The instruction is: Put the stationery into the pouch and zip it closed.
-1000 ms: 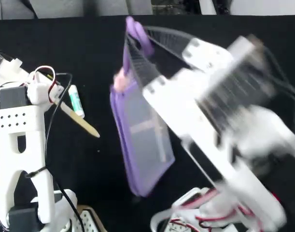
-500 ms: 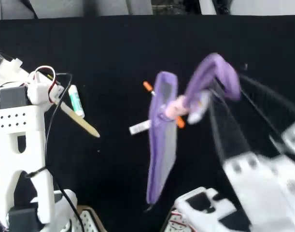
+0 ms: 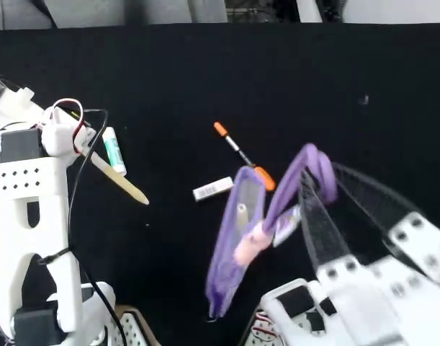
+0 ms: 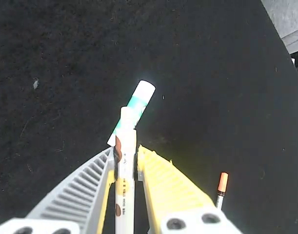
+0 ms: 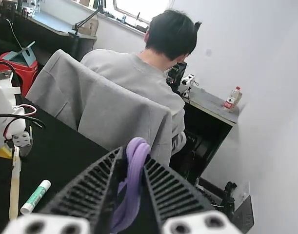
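Note:
A purple pouch (image 3: 236,238) hangs on edge above the table, front centre, with a pink charm (image 3: 250,245) at its zip. My right gripper (image 3: 308,175) is shut on the pouch's purple loop strap (image 5: 132,175). Behind the pouch, an orange-capped pen (image 3: 240,153) and a white eraser (image 3: 212,189) lie on the black table (image 3: 335,86). At the left, my left gripper (image 4: 126,152) is shut on a cream pen (image 3: 120,180), whose tip points toward the middle. A green-and-white tube (image 4: 134,108) lies just beyond that gripper, also seen as the tube (image 3: 113,150).
The left arm's white body (image 3: 25,216) stands along the left edge. The right arm's base (image 3: 313,317) takes up the front right. A chair with a grey garment (image 5: 105,117) stands behind the table's far edge.
My right gripper has swung the pouch by its strap from the far centre to the right and toward the front, uncovering the orange-capped pen and the eraser. The left arm has kept still.

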Robot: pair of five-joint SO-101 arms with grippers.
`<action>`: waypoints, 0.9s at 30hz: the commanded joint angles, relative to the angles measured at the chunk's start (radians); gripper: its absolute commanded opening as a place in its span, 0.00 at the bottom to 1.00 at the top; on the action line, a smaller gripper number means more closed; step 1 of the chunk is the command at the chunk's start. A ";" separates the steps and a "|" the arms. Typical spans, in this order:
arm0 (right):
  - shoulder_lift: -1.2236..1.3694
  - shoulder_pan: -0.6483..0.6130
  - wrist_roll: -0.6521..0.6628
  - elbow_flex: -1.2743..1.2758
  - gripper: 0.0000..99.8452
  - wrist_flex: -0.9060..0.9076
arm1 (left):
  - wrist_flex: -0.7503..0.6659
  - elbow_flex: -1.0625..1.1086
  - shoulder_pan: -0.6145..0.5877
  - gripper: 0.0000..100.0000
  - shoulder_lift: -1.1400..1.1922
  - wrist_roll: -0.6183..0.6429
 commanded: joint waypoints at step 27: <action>-0.328 -0.008 -0.057 0.414 0.01 0.112 | -0.247 -0.013 0.074 0.03 -0.143 0.009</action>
